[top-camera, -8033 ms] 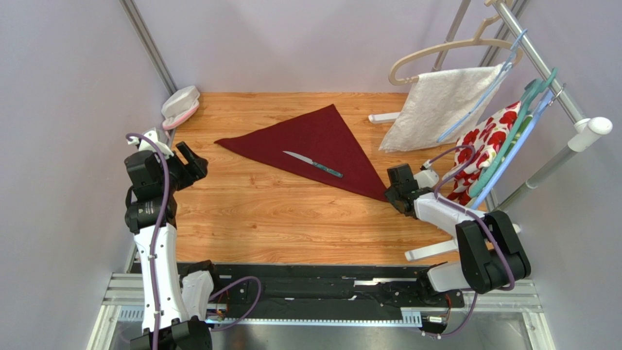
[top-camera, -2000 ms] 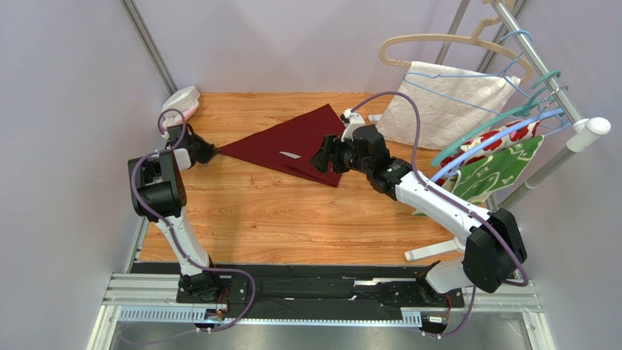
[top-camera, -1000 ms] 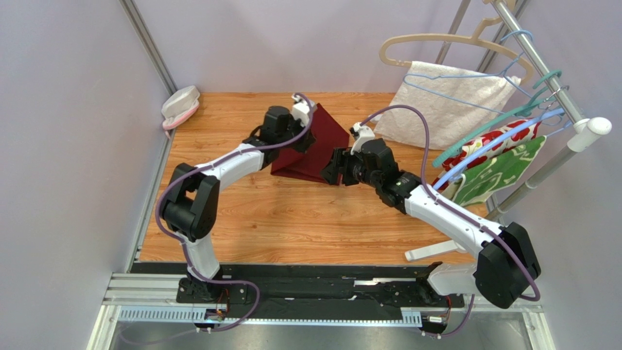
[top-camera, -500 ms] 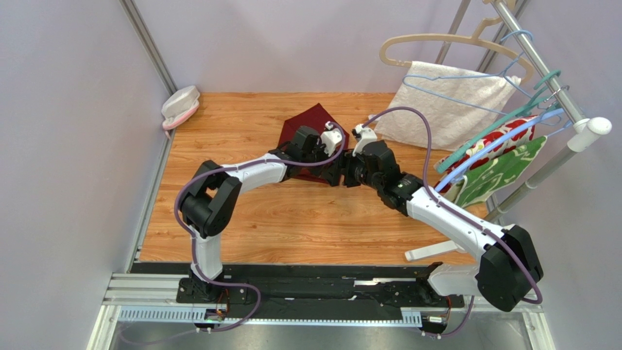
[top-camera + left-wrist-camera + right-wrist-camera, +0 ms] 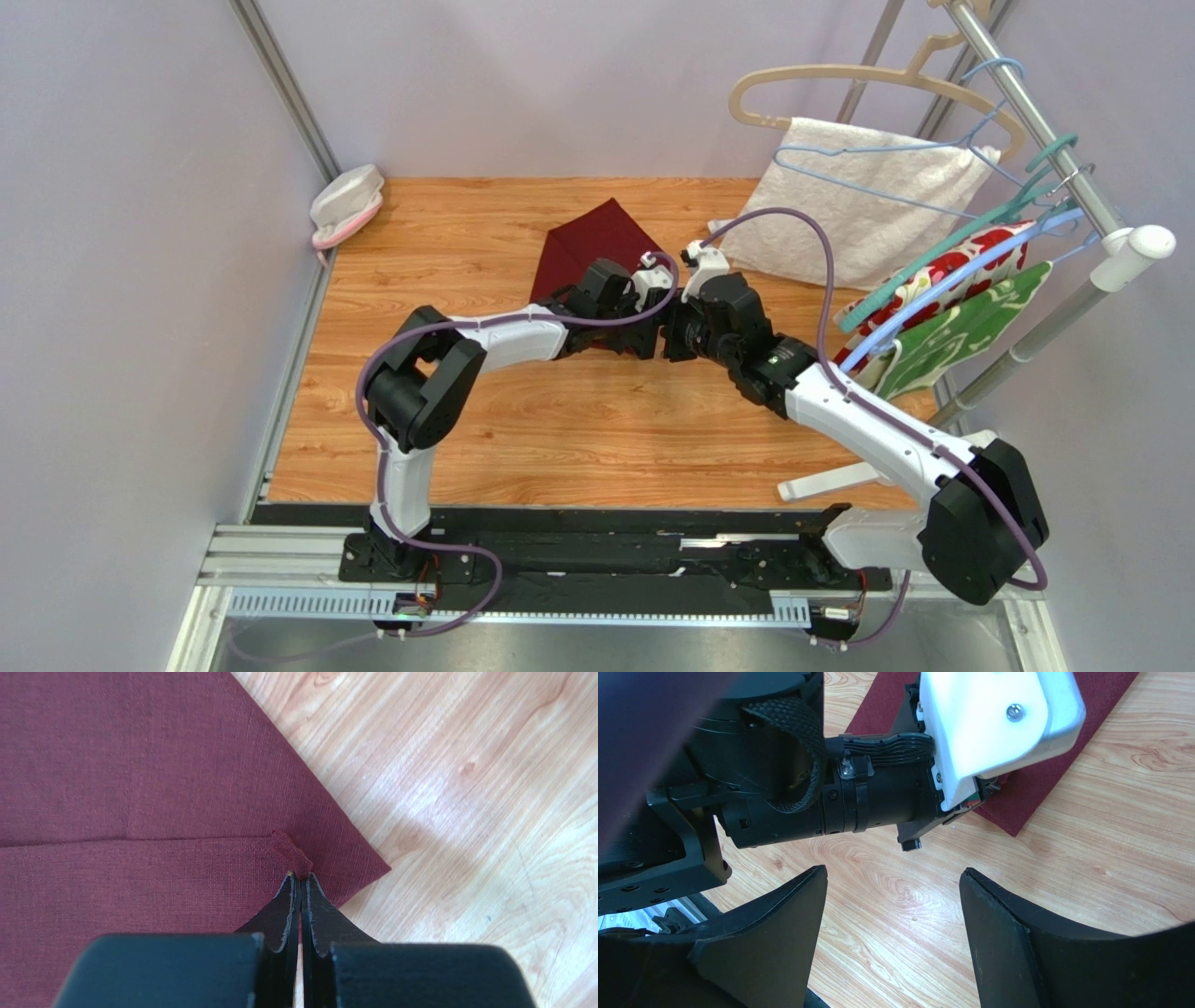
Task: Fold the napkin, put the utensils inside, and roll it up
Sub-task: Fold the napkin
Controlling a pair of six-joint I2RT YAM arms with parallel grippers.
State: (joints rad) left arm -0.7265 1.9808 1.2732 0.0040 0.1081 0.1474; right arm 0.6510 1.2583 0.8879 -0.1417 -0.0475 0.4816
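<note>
The dark red napkin [image 5: 586,247] lies folded on the wooden table at centre back. In the left wrist view my left gripper [image 5: 300,876] is shut on a small pinched corner of the napkin [image 5: 140,777], just above the lower layer's own corner. From above, the left gripper [image 5: 634,331] sits at the napkin's near right corner. My right gripper [image 5: 672,336] is right beside it and stands open over bare wood [image 5: 892,871], facing the left wrist [image 5: 878,798], nothing between its fingers. The utensils are hidden.
A white towel [image 5: 863,196] and floral cloths [image 5: 968,315] hang on a rack [image 5: 1073,294] at the right. The rack's white foot [image 5: 821,485] rests near the right arm. A pink and white object [image 5: 347,203] sits in the back left corner.
My left gripper has carried the napkin's corner rightwards and down onto the near right corner, folding the cloth over. The right gripper has stayed open and shifted slightly right.
</note>
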